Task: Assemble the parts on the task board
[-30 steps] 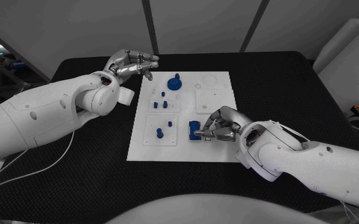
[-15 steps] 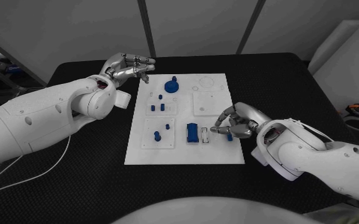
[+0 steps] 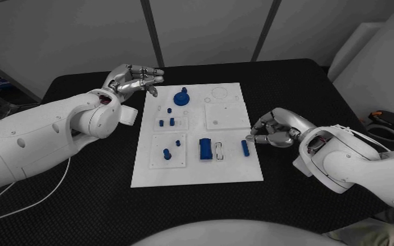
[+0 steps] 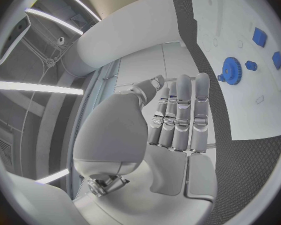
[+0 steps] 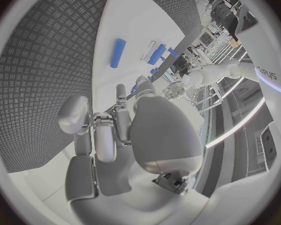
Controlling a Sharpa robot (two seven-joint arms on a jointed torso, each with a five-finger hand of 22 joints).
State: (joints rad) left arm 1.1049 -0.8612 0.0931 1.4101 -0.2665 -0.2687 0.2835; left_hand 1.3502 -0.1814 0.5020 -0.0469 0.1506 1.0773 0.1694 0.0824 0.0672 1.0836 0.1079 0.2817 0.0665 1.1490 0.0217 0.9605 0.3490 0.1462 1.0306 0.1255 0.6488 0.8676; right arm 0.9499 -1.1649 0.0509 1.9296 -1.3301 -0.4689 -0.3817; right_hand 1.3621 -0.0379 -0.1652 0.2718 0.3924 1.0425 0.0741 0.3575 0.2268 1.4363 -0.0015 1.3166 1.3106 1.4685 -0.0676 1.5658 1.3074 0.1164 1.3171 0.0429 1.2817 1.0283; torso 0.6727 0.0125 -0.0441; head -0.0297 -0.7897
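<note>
Head view: the blue bar point(image 3: 245, 147) lies near the task board point(image 3: 197, 175) right edge, long axis up-down in frame, just left of the right hand point(image 3: 275, 132), fingers curled, empty. Left hand point(image 3: 131, 78), upper left, fingers loosely apart, holds nothing.

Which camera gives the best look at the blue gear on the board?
The head view: the blue gear sits whole and unobstructed near the task board's far edge. The left wrist view shows it too, larger and curved by the lens.
</note>
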